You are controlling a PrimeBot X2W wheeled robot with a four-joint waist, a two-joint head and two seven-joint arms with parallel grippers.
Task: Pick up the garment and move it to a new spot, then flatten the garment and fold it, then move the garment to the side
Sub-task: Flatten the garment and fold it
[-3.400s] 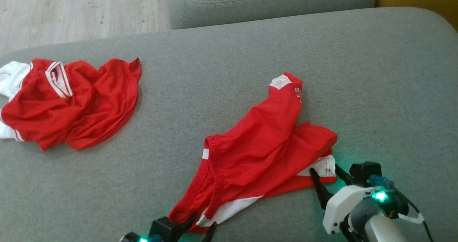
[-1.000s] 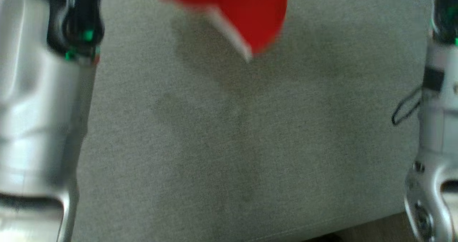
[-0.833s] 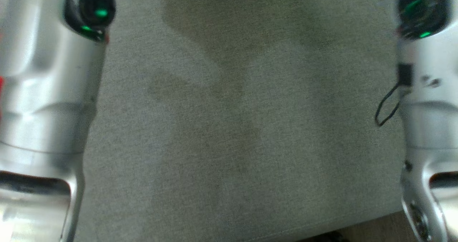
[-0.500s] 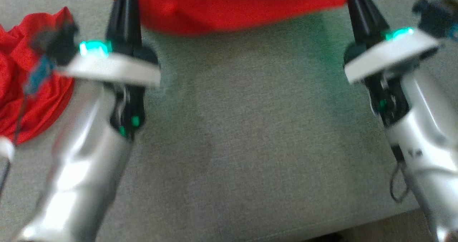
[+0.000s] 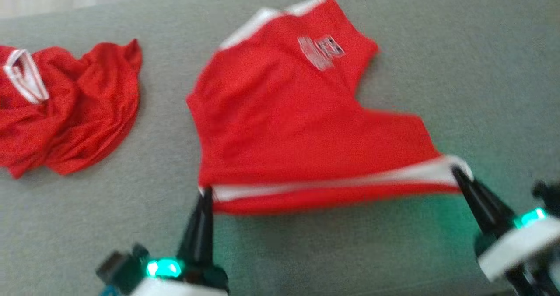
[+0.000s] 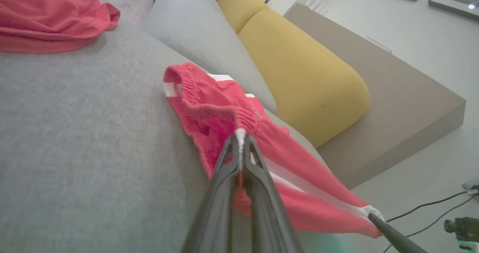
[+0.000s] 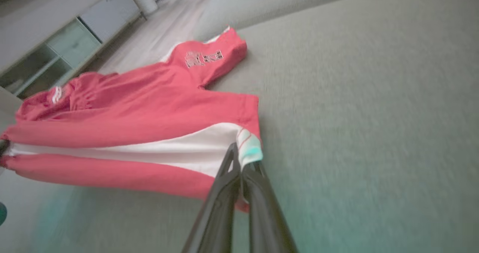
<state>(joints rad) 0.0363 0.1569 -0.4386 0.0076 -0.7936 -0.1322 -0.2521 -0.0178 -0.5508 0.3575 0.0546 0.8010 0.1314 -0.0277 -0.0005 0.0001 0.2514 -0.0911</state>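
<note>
Two red garments, shorts (image 5: pixel 306 125) and jersey (image 5: pixel 74 112); two tools, left tool (image 5: pixel 205 194) and right tool (image 5: pixel 455 170).

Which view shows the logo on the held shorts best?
The right wrist view: the logo is sharpest there, on the far leg of the shorts. The head view blurs it; the left wrist view faces the waistband end.

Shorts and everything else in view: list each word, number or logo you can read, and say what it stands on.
White print on a leg of the shorts: blocky marks, too blurred to read in both the head view and the right wrist view.
Crumpled red garment beside them: no text visible.
No text can be read at this moment.
</note>
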